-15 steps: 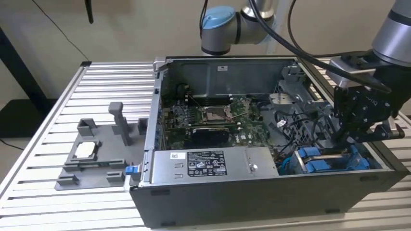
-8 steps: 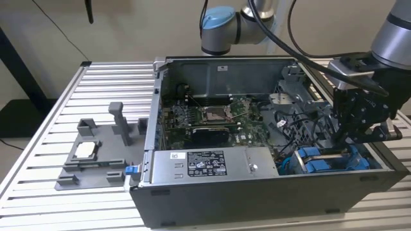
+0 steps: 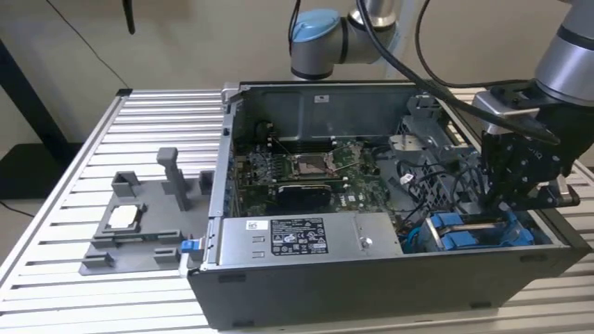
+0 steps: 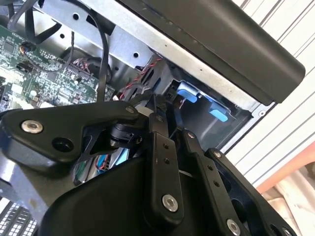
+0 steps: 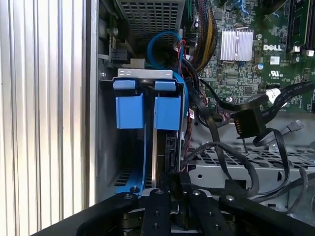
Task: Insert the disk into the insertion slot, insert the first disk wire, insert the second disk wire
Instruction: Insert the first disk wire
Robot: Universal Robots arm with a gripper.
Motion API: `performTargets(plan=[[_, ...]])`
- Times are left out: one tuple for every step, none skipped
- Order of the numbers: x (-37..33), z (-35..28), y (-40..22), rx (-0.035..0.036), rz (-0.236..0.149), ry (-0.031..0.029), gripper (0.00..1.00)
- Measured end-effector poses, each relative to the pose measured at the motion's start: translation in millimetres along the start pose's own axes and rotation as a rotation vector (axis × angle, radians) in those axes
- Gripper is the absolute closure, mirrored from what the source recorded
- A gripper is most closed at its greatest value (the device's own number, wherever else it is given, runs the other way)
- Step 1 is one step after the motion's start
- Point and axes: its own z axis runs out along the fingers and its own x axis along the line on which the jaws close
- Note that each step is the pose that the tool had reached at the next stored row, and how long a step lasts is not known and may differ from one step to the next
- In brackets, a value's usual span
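The disk [image 5: 165, 147] stands on edge in its blue carrier [image 3: 457, 235] inside the insertion slot [image 5: 107, 157], the grey drive cage at the case's front corner on the exterior view's right. My gripper [image 3: 506, 205] comes down onto the disk's upper edge near one end, and its fingers sit close together on it [image 5: 173, 179]. The carrier's two blue tabs [image 5: 147, 110] lie at the far end of the disk. A loose black wire connector [image 5: 244, 123] hangs beside the cage among other black cables. In the second wrist view, the blue carrier [image 4: 189, 92] shows just beyond the gripper [image 4: 160, 105].
The silver power-supply box [image 3: 297, 236] sits along the case's near wall, with the motherboard [image 3: 307, 170] behind it. A blue cable loop [image 5: 165, 42] lies past the carrier tabs. A grey fixture [image 3: 130, 223] stands on the slatted table [image 3: 55, 209] at the exterior view's left.
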Motion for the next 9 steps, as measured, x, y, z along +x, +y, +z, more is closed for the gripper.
performTargets(plan=[[0.5,-0.1,0.0,-0.0005,0.000,0.0003,0.80],[0.6,-0.8,-0.1,-0.0015,0.000,-0.0011,0.80],[0.9,-3.3,-0.1,-0.0035,0.001,-0.0022,0.80],[1.2,-7.1,-0.1,-0.0048,0.001,-0.0019,0.73],[1.3,-11.3,-0.2,-0.0057,0.001,-0.0011,0.73],[1.4,-14.1,-0.2,-0.0062,0.001,-0.0017,0.73],[1.4,-16.7,-0.2,-0.0065,0.002,-0.0016,0.73],[1.5,-19.0,-0.3,-0.0066,0.002,-0.0019,0.73],[1.5,-20.5,-0.3,-0.0066,0.002,-0.0020,0.73]])
